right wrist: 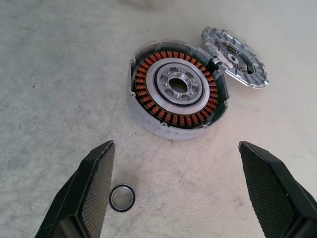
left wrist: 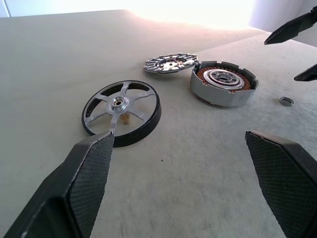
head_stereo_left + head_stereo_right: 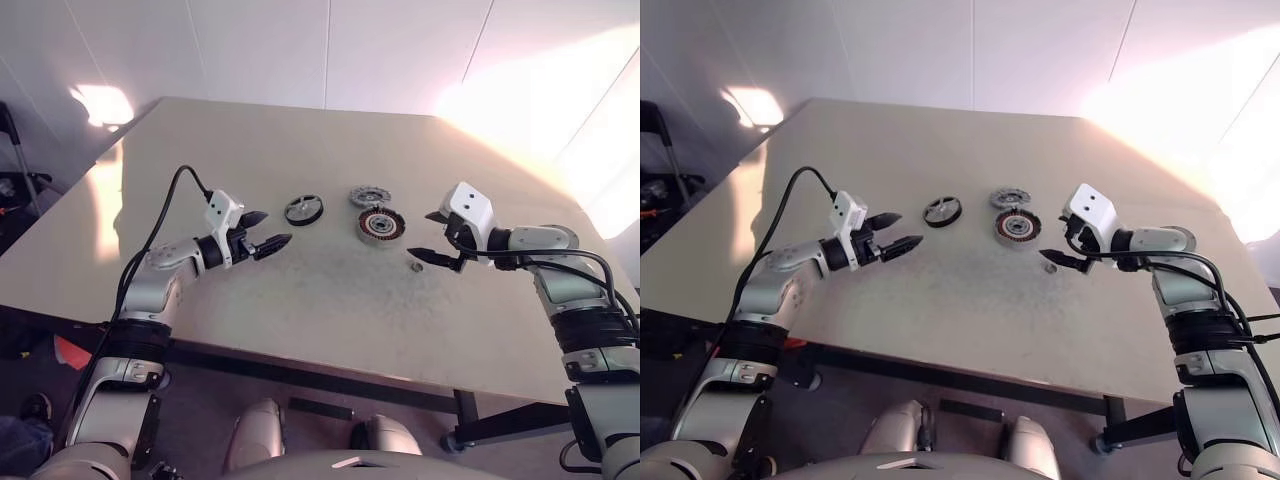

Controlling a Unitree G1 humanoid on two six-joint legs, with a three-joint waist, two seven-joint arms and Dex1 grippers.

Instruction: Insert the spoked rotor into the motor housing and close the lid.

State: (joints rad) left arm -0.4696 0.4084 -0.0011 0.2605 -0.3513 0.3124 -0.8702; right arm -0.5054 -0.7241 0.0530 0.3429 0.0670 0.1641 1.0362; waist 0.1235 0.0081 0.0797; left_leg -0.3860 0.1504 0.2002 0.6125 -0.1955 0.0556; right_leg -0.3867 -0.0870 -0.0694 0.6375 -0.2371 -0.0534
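The left gripper point(image 3: 262, 231) is held above the table point(image 3: 300, 300), to the left of all parts, with its two black fingers spread wide apart. Nothing is held between them. In the left wrist view, the textured inner pads point(image 2: 86, 191) are seen well apart, and the parts lie beyond them.

The spoked rotor point(image 3: 304, 210) lies flat on the table just beyond the left gripper, not touched by it. A black outer ring, silver spokes and a pale central hub are visible in the left wrist view point(image 2: 122, 112).

To the right of the rotor, the lid point(image 3: 369, 196) is placed at the far side of the motor housing. In the right wrist view, the lid point(image 1: 234, 56) is seen tilted, with one edge resting against the housing rim.

The motor housing point(image 3: 381, 226) sits on the table, open side up, with a ring of copper windings exposed around a silvery centre point(image 1: 177, 88). It is uncovered and no rotor is fitted.

A small dark ring point(image 1: 122, 197) lies flat on the table near the housing, on the side of the right gripper.

The right gripper point(image 3: 437, 236) is held above the table, right of the housing and angled downward. Its fingers are spread wide and nothing is grasped.
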